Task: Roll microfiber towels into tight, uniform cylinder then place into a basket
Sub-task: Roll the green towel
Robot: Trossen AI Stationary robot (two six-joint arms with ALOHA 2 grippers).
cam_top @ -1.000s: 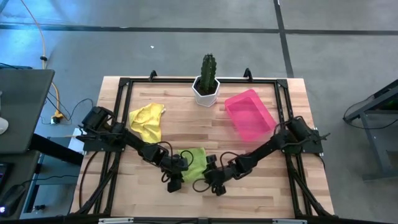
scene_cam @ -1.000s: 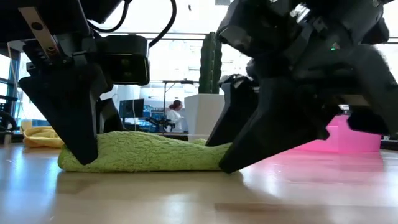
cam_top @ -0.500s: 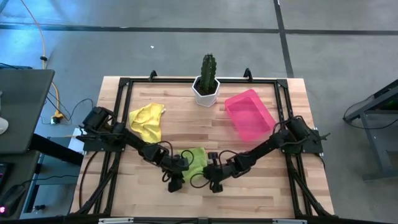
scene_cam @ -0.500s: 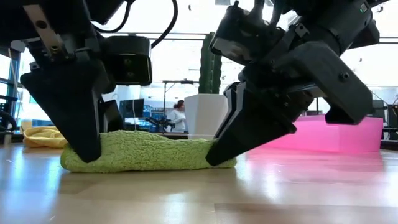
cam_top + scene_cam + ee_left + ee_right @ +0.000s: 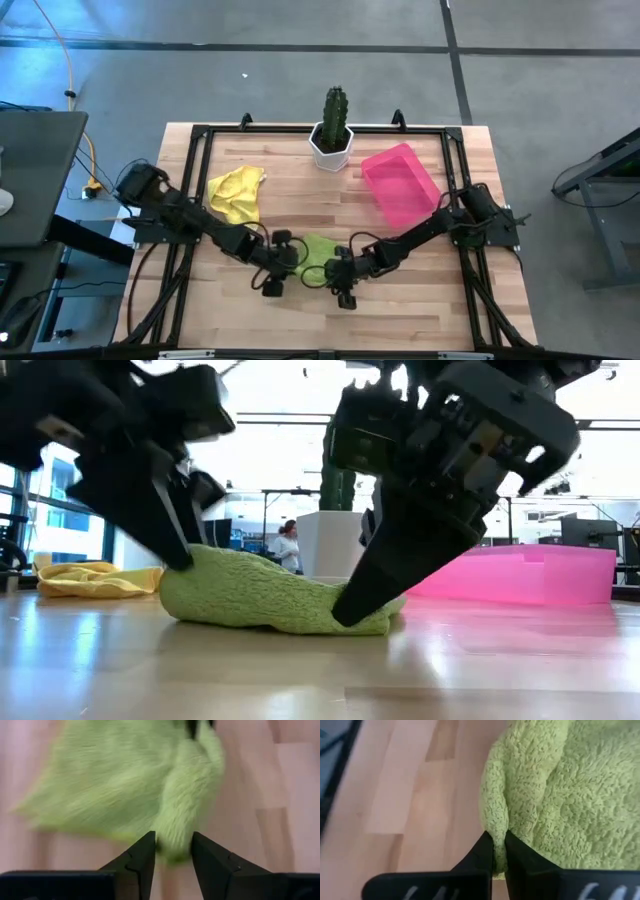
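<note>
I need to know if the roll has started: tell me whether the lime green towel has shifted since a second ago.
Yes. In the low view the lime green towel has bunched up and slid right, away from the yellow towel.

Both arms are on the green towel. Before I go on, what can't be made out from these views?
- Left gripper: the left wrist view is blurred; towel lies between its fingers, but whether they are pinching it can't be told.
- Green towel: in the high view both grippers cover it, so how far it is rolled is hidden.
- Pink basket: the low view shows only its side wall, the right gripper covers its near end.
</note>
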